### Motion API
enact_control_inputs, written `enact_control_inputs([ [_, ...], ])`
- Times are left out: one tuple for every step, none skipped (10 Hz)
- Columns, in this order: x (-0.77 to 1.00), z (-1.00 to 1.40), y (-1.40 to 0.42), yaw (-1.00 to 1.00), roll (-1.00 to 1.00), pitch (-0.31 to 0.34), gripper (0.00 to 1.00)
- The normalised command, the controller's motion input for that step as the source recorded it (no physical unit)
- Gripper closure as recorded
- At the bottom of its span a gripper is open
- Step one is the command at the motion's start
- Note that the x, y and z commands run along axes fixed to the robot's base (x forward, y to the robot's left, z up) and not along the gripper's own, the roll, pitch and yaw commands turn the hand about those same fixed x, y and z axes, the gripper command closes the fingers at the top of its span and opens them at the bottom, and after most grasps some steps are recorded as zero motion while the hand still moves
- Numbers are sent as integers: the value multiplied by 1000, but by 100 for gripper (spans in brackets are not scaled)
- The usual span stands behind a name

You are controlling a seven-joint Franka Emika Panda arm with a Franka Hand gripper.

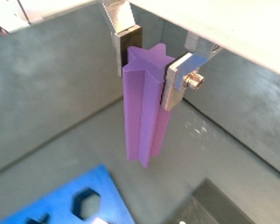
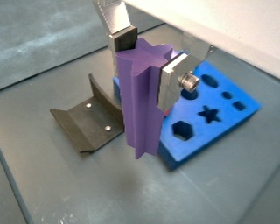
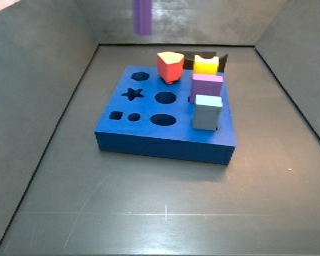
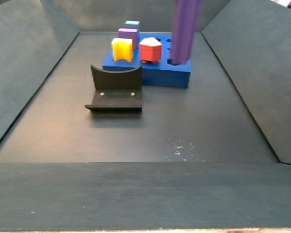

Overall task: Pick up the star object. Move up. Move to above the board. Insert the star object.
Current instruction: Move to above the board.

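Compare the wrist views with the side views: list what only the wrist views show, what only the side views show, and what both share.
Only the wrist views show the gripper, its fingers shut on the star object.

Only the side views show the blocks standing in the board: red, yellow, purple, grey-blue.

Both show the star object, the board's star-shaped hole and the fixture.

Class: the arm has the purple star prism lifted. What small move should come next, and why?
Probably carry it sideways to above the board. The gripper is shut on the star object, which hangs clear of the floor in both wrist views, while the star hole lies off to one side, not beneath the prism's lower end.
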Motion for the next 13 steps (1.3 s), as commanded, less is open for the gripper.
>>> enact_control_inputs([
  [-466,289,12,1,-68,-4,100],
  [-310,122,14,-8,-40,-3,100],
  [-200,36,13,-11,-25,-8,100],
  [282,231,-1000,-586,250,166,100],
  [289,228,-1000,-532,253,178,100],
  [296,234,-1000,-344,206,190,100],
  [311,236,-1000,-162,93,174,100],
  [317,234,-1000,-70,57,166,100],
  [323,235,-1000,-41,34,156,100],
  [337,238,-1000,-24,-6,141,100],
  [347,240,-1000,-9,-4,129,100],
  [365,244,-1000,7,-7,124,100],
  [373,246,-1000,9,5,123,100],
])
